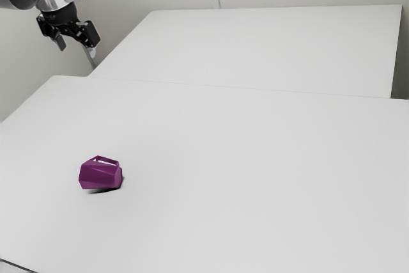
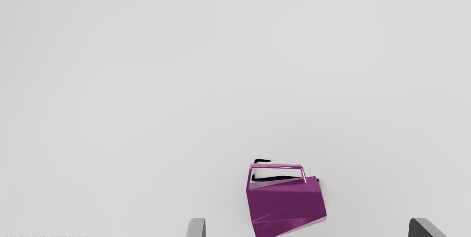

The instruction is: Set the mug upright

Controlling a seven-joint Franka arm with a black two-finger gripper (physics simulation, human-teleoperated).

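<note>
Tool (image 1: 77, 44) wide open, raised well apart from purple mug (image 1: 100, 176), mug lying sideways on white table (image 1: 255, 177)

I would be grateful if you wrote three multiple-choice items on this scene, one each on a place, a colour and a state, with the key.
1. Where is the mug?
A) Held in the gripper
B) On the table
C) On the floor

2. What colour is the mug?
A) Purple
B) Yellow
C) Green

3. How does the mug lie?
A) Upright
B) Upside down
C) On its side

Key:
1. B: it rests on the white top, while the gripper hangs well away from it, jaws apart.
2. A: body and handle are purple in both views.
3. C: its body lies lengthwise on the table, the handle running alongside.
</note>
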